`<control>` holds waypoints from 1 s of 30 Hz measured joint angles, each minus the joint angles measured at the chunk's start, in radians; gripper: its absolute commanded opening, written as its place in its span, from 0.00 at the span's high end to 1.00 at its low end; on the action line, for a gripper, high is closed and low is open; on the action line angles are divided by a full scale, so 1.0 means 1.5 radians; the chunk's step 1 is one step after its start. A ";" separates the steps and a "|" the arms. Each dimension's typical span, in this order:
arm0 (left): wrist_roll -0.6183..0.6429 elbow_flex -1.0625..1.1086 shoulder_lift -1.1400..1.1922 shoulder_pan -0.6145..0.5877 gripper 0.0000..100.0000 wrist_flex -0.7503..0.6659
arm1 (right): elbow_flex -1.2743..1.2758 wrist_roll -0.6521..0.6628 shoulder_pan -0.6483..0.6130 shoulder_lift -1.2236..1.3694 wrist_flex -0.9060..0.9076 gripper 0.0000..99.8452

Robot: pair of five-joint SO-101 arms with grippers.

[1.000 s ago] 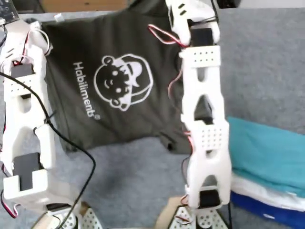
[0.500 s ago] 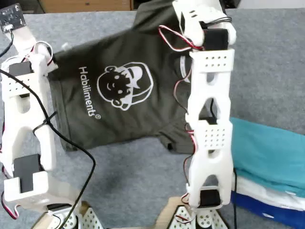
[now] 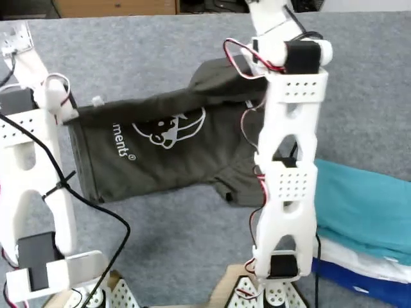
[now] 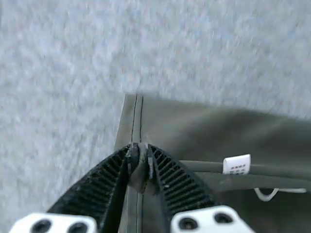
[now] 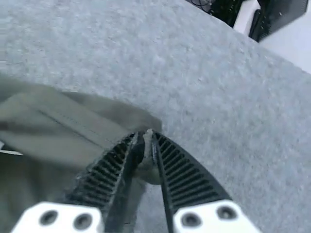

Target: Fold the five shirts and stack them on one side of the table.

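Note:
A dark olive shirt (image 3: 160,154) with a white cartoon print lies on the grey table, its far edge lifted and folded toward the near side. My left gripper (image 4: 139,154) is shut on the shirt's hem corner (image 4: 137,116), at the shirt's left end (image 3: 67,115) in the high view. My right gripper (image 5: 146,138) is shut on the other far corner of the olive shirt (image 5: 73,126), near the shirt's right end (image 3: 253,64). A white label (image 4: 236,164) hangs from the folded edge.
A stack of folded shirts, teal (image 3: 366,205) over white (image 3: 359,260) over blue (image 3: 372,285), sits at the right side of the table. Cables run along both arms. Bare grey table (image 3: 148,38) lies beyond the shirt.
Both grippers have pulled the shirt's far edge toward the near side, folding it over; the print is now half covered.

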 measured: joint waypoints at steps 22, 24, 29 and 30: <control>-0.082 0.346 -0.099 0.039 0.98 -0.111 | 0.734 0.030 0.077 -0.373 -0.033 1.00; -0.096 0.359 -0.102 0.039 0.98 -0.111 | 0.795 0.035 0.098 -0.399 -0.038 1.00; -0.136 0.390 -0.107 0.053 0.98 -0.113 | 0.938 0.079 0.123 -0.454 -0.048 1.00; -0.140 0.397 -0.107 0.053 0.98 -0.113 | 0.965 0.084 0.123 -0.465 -0.054 1.00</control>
